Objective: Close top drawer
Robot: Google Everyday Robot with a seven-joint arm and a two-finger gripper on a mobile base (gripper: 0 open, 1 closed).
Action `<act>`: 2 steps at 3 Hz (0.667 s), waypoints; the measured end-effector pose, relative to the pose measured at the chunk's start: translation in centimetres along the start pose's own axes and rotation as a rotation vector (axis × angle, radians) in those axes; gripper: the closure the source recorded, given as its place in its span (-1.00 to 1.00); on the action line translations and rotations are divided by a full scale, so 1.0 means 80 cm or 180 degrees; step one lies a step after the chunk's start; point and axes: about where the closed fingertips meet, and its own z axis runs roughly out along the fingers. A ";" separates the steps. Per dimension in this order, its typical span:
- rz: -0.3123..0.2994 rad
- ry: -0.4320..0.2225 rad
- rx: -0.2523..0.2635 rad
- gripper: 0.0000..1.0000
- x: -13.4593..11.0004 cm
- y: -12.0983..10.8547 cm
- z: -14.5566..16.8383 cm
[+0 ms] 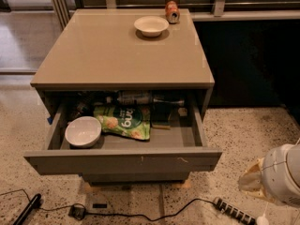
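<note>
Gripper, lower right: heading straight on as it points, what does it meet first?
Likely the speckled floor; the gripper at lower right points steeply down towards it, but depth is unclear.

The top drawer (122, 161) has a matt grey front, smooth but for pale scratches. The cabinet top (117, 55) is smooth with a soft sheen. The bowl (83, 131) inside is glossy white, and the bag (124, 122) is shiny plastic. The floor (239, 130) is speckled polished stone. The gripper (277, 179), at lower right, has a smooth white plastic shell.

Rounded white arm (281, 175), cream-coloured hand (250, 183), lower right corner.
</note>
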 end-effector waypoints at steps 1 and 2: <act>-0.0080 -0.0061 -0.0219 1.00 -0.004 0.024 0.032; -0.0236 -0.0038 -0.0485 1.00 -0.007 0.063 0.079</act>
